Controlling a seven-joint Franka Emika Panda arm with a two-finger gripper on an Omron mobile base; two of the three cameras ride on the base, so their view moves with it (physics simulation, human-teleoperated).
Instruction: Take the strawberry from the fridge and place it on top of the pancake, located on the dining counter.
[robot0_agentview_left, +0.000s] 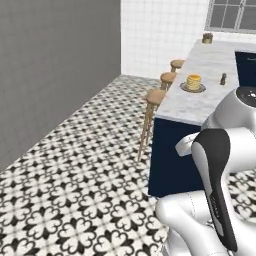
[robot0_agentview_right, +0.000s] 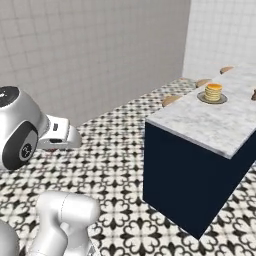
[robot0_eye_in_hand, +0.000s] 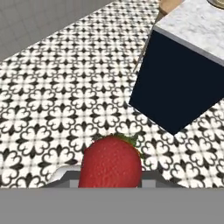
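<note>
The small red strawberry (robot0_eye_in_hand: 110, 162) was seen clamped in the two-finger gripper (robot0_eye_in_hand: 111, 181), held out over the black-and-white patterned floor tiles (robot0_eye_in_hand: 65, 96). The stack of golden-tan pancakes (robot0_agentview_left: 193, 81) was sat on its round grey plate (robot0_agentview_left: 192, 88) on the white marble dining counter (robot0_agentview_left: 210, 80), well apart from the berry. Round wooden stools (robot0_agentview_left: 155, 96) were lined up alongside.

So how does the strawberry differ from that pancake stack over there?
The strawberry is red with a green leafy top; the pancake stack is golden-tan. The strawberry is held in the gripper above the patterned floor, while the pancake sits on a grey plate on the dining counter. Both are food.
</note>
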